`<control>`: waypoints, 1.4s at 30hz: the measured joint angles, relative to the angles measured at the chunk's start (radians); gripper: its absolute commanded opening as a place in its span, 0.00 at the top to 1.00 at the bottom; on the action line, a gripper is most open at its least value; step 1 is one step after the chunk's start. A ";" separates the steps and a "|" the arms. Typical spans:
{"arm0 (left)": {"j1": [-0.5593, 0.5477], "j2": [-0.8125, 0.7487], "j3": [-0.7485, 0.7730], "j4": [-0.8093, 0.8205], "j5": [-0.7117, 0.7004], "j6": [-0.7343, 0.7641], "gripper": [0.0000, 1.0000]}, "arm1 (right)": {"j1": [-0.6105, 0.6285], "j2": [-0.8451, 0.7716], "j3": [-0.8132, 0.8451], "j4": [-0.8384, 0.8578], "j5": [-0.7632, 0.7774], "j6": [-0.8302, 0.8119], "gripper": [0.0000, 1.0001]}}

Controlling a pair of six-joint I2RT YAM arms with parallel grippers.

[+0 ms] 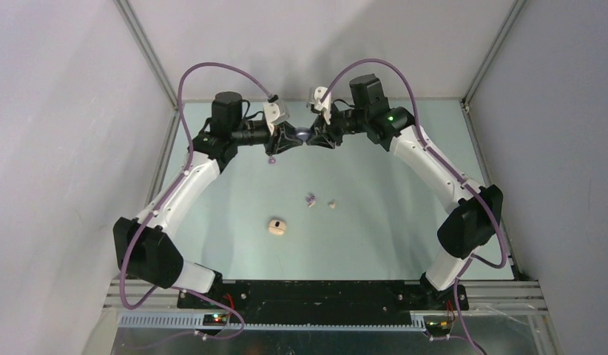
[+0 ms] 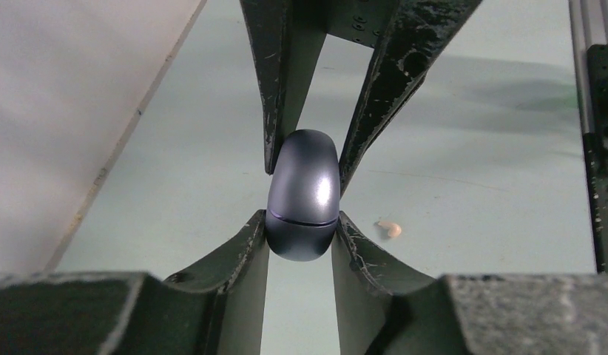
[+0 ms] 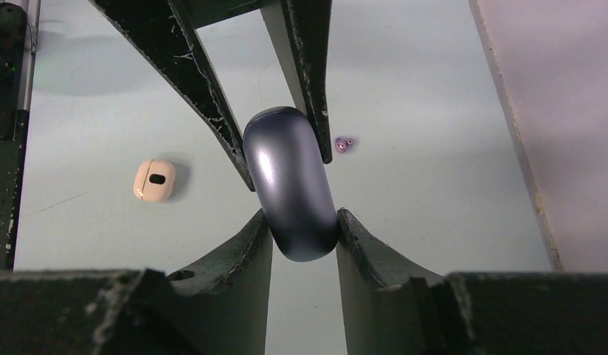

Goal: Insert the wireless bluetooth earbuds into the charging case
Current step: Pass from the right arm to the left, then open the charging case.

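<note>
Dark case (image 2: 305, 177) aloft, gripped at both ends: left gripper (image 2: 301, 237) clamped on one end, right gripper (image 3: 305, 229) on the other. Purple earbuds (image 3: 344, 143), cream earbud (image 2: 390, 228) and cream case (image 3: 154, 180) on table (image 1: 375, 222) below, well apart from both grippers

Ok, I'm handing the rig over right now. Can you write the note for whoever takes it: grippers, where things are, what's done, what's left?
Left gripper: shut on one end of the dark charging case, held over the far middle of the table.
Right gripper: shut on the other end of the same case.
Case lid looks closed; only a thin seam shows.
Purple earbuds and a cream earbud lie loose near the table's centre. A cream case sits nearer the arm bases.
Done: dark case is in hand.
Left: open it and seat the loose earbuds.
</note>
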 measured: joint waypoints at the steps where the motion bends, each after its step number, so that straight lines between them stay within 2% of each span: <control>1: 0.001 0.003 0.002 -0.001 0.002 -0.005 0.76 | 0.000 0.000 0.000 0.000 0.002 0.002 0.80; 3: 0.004 0.013 0.010 -0.001 0.009 -0.018 0.85 | -0.001 0.000 0.000 0.001 0.008 0.004 0.73; 4: 0.005 0.017 0.012 -0.001 0.013 -0.020 0.91 | -0.001 0.000 0.000 0.001 0.010 0.006 0.64; 6: 0.008 0.022 0.012 -0.001 0.019 -0.029 0.97 | -0.002 0.000 0.000 0.000 0.012 0.006 0.50; 9: 0.010 0.023 0.012 0.000 0.019 -0.036 1.00 | -0.002 0.000 0.000 -0.004 0.002 0.014 0.40; 17: 0.015 0.024 0.012 -0.041 0.022 0.044 1.00 | -0.010 0.000 0.000 -0.017 -0.048 0.044 0.39; 25: 0.015 0.024 0.012 -0.055 0.030 0.115 1.00 | -0.027 0.002 0.013 0.011 -0.027 0.113 0.43; 33: 0.023 0.024 0.012 -0.053 0.025 0.130 1.00 | -0.051 0.005 0.016 0.077 0.008 0.222 0.45; 42: 0.024 0.027 0.012 -0.057 0.029 0.130 1.00 | -0.077 0.005 0.019 0.133 0.061 0.260 0.46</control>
